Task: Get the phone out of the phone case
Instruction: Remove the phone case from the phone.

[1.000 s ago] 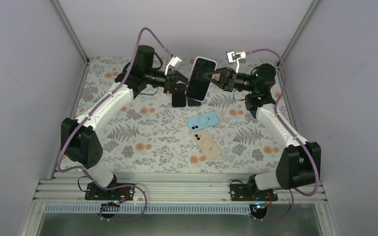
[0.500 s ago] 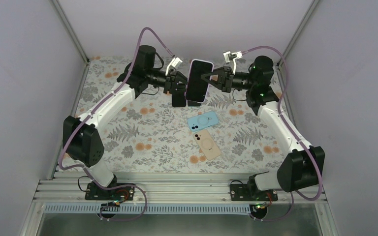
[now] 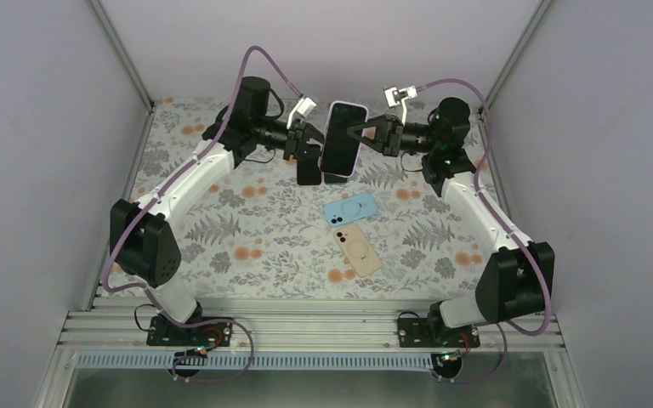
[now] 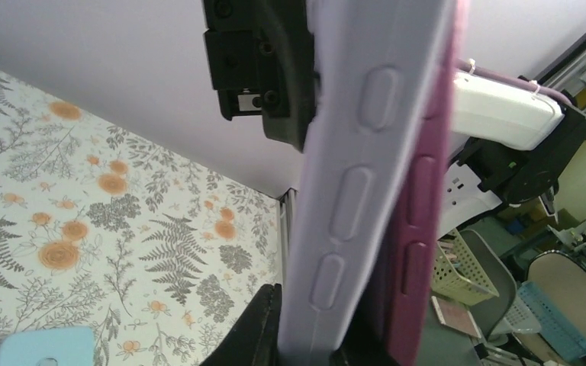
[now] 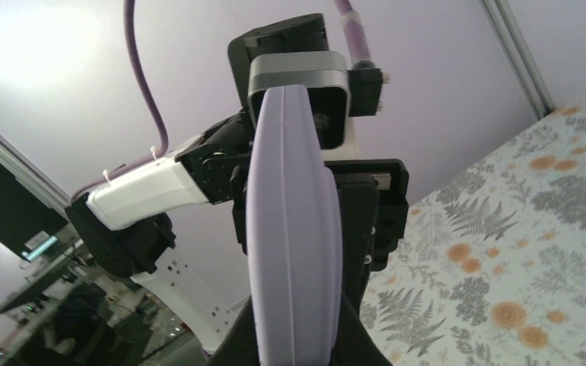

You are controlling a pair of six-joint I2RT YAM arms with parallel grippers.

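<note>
A phone in a lilac phone case [image 3: 341,140] is held upright above the back of the table between both arms. My right gripper [image 3: 359,134] is shut on its right side. In the right wrist view the case's lilac edge [image 5: 290,229] sits pinched between the two black fingers of the right gripper [image 5: 294,335]. My left gripper [image 3: 313,146] holds the left side. In the left wrist view one black finger [image 4: 255,328] presses the lilac case [image 4: 359,183]. A magenta phone edge [image 4: 420,229] stands slightly apart from the case. The other left finger is partly hidden.
A light blue case [image 3: 350,209] and a beige one [image 3: 358,248] lie on the floral table [image 3: 247,238] near the middle. Two dark flat objects [image 3: 309,170] lie under the raised phone. Grey walls enclose the back and sides.
The right arm and the held phone have barely moved. The left gripper has closed tighter on the case.
</note>
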